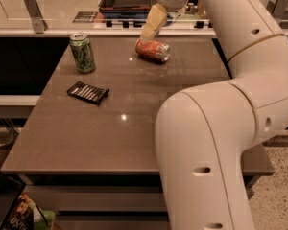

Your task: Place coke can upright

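So the gripper [147,35] hangs over the far part of the table [110,138], angled down and to the left. Honestly can't tell if it's open or closed, or whether it touches anything. The coke can [152,50] lies on its side right under the tip. The green can [82,52] stands upright off to the left, and the black wrapped bar [88,92] lies flat closer in.

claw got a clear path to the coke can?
Probably yes. The claw hangs just above the coke can, lying on its side; nothing between them, green can and black bar sit well aside.
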Controlling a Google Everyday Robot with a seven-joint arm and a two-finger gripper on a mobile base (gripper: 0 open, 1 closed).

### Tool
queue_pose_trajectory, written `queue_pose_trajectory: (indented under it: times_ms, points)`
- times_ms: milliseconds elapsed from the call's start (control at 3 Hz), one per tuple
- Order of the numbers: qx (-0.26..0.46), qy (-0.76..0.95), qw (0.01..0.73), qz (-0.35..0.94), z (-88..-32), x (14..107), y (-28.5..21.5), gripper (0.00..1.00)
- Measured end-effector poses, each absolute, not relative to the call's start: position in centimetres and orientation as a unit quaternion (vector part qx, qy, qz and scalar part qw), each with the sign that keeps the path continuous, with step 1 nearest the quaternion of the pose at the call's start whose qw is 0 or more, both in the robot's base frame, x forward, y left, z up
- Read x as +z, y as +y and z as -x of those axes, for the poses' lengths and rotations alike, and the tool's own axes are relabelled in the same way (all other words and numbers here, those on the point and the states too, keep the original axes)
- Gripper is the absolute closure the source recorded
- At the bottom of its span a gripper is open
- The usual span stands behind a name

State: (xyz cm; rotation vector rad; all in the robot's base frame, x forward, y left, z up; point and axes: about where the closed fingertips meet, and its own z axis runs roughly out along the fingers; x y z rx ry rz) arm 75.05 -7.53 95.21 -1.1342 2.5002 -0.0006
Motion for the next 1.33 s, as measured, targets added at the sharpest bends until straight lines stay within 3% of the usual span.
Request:
queue_pose_trajectory:
  times_ms: [1333]
  points:
    - [-0.017,0.915,0.158,0.371,-76.0,91.7,-8.8,0.0]
